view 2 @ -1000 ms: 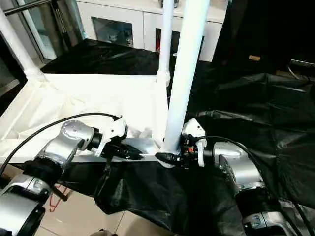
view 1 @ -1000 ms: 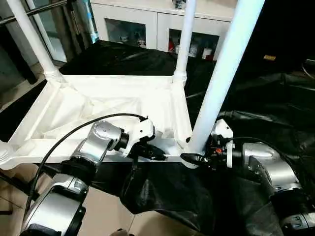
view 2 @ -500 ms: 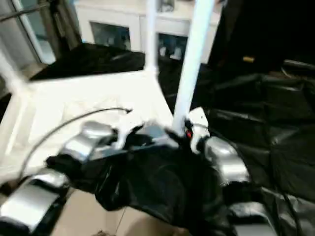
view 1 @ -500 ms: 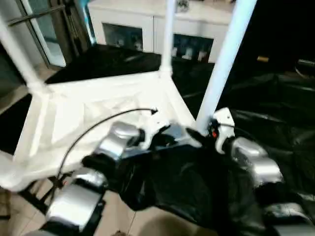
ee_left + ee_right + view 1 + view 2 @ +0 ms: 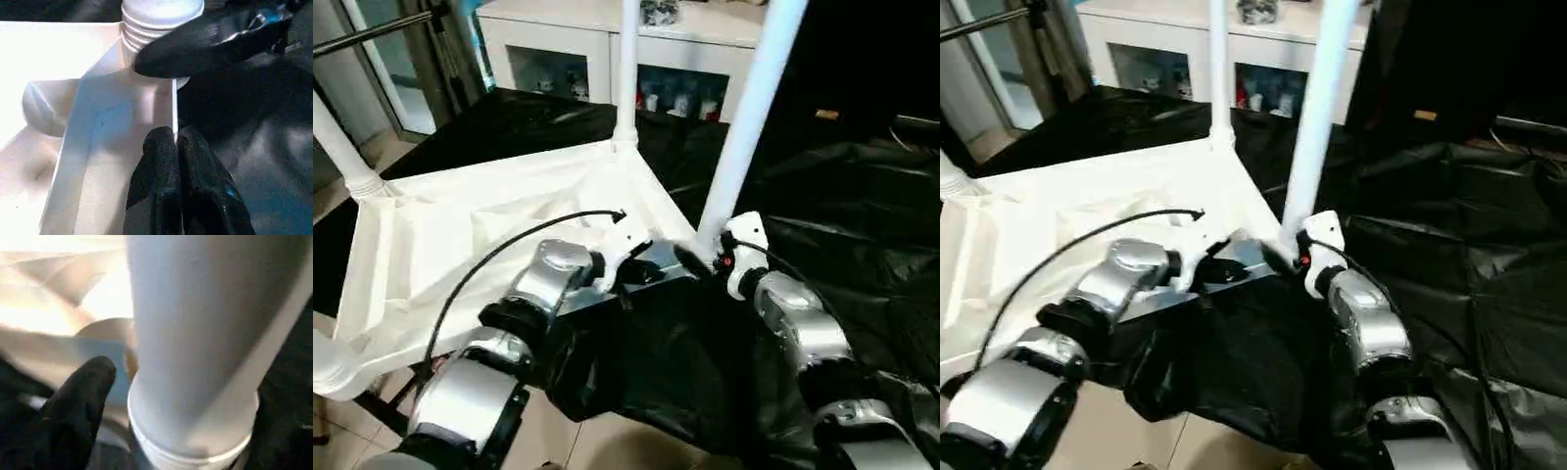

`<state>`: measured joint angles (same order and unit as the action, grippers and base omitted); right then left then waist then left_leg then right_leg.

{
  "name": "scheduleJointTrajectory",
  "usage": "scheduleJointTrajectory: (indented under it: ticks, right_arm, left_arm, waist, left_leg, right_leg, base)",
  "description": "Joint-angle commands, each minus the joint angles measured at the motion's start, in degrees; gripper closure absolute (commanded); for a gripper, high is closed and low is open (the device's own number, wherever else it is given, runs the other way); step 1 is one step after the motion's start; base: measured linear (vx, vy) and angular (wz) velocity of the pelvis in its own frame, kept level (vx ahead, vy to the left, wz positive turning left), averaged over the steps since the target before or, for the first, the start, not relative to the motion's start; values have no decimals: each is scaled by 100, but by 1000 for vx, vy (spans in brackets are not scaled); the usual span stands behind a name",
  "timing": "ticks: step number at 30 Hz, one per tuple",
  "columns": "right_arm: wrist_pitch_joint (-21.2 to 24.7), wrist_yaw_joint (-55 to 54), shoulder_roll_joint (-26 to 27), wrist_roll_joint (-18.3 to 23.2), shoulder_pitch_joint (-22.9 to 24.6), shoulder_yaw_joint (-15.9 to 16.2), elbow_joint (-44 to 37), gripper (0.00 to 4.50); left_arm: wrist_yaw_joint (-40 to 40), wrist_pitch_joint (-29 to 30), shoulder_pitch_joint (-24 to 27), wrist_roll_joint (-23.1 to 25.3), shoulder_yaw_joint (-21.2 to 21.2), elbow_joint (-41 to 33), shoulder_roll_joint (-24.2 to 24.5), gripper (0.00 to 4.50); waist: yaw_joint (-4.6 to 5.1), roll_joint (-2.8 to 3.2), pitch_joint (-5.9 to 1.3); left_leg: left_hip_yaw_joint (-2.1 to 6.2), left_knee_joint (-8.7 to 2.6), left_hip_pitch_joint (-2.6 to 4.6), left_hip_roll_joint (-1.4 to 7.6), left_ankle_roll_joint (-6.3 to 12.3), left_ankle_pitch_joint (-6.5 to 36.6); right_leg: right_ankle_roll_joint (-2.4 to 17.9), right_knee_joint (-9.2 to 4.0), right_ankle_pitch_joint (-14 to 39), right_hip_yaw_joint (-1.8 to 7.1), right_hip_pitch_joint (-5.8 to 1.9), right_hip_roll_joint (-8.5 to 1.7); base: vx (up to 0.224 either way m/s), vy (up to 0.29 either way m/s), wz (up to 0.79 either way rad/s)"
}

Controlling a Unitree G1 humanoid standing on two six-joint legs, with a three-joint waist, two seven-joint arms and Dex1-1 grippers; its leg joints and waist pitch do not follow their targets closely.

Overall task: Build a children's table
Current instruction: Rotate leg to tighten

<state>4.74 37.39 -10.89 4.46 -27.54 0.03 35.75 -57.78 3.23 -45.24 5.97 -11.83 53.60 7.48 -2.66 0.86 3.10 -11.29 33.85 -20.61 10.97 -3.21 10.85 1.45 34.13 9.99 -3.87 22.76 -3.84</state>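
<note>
The children's table lies upside down: its white ribbed tabletop faces up, with legs standing in the corner sockets. One leg rises from the near right corner, another from the far corner, a third at the left. My left gripper is shut on the tabletop's thin rim beside that near right socket. My right gripper straddles the base of the near right leg. It is open, with one finger a little off the leg's side.
A crumpled black sheet covers the surface under and to the right of the tabletop. A white glass-fronted cabinet stands behind. A metal bar crosses the top left. Tiled floor shows at the near left.
The tabletop has turned, so its near edge now runs slantwise. Both grippers stay at the near right corner. The right forearm now reaches in from nearer me.
</note>
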Motion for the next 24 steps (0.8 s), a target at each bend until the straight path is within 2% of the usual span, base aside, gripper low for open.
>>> scheduleJointTrajectory:
  ticks: [1, 2, 4, 7, 11, 12, 16, 19, 24]
  right_arm:
    - [71, 964, 196, 169, 101, 733, -191, 54]
    - [115, 1269, 48, 276, 146, 725, -331, 54]
    - [179, 1619, -122, 386, 200, 712, -493, 54]
    - [387, 2224, -451, 558, 305, 719, -775, 54]
    - [722, 2969, -878, 733, 474, 817, -1179, 54]
    - [762, 3059, -946, 747, 502, 828, -1238, 79]
    - [897, 3278, -1093, 819, 551, 856, -1370, 111]
    - [988, 3356, -1119, 856, 571, 879, -1435, 128]
    - [1055, 3285, -1060, 830, 631, 957, -1531, 166]
  left_arm:
    - [-500, -404, -13, -369, -119, -443, -206, 450]
    - [-765, -397, 50, -407, -162, -538, -110, 450]
    - [-1055, -403, 115, -444, -208, -636, -1, 450]
    - [-1484, -409, 190, -469, -271, -735, 201, 450]
    - [-1842, -433, 264, -435, -288, -809, 419, 450]
    - [-1901, -428, 281, -433, -291, -826, 465, 450]
    - [-2096, -385, 328, -468, -307, -901, 595, 450]
    - [-2209, -337, 343, -500, -317, -952, 648, 450]
    - [-2217, -308, 373, -487, -306, -1019, 609, 450]
  waist:
    - [-16, -71, -367]
    - [-24, -64, -372]
    - [-62, -49, -407]
    - [-105, -46, -428]
    - [-157, -49, -398]
    - [-177, -43, -389]
    - [-230, -46, -366]
    - [-235, -49, -372]
    - [-236, -51, -389]
  left_leg:
    - [128, -372, 0, 223, 525, 989]
    - [134, -372, -11, 228, 544, 945]
    - [115, -346, -10, 264, 664, 710]
    - [92, -319, 2, 277, 773, 574]
    - [89, -331, 21, 277, 752, 771]
    - [90, -339, 18, 288, 706, 845]
    - [87, -361, 57, 287, 479, 1065]
    - [96, -367, 51, 287, 415, 1022]
    - [102, -360, 29, 282, 429, 878]
  right_leg:
    - [1155, -466, 1510, 276, -306, -480]
    - [1173, -451, 1438, 268, -319, -476]
    - [1368, -366, 864, 266, -324, -450]
    - [1567, -301, 291, 265, -297, -441]
    - [1526, -345, 612, 258, -296, -446]
    - [1482, -363, 800, 265, -292, -463]
    - [1319, -423, 1368, 271, -249, -468]
    - [1246, -425, 1443, 273, -255, -472]
    - [1270, -394, 1225, 267, -270, -472]
  base:
    - [0, 0, 0]
    - [0, 0, 0]
    - [0, 0, 0]
    - [0, 0, 0]
    - [0, 0, 0]
    - [0, 0, 0]
    - [0, 0, 0]
    - [0, 0, 0]
    - [0, 0, 0]
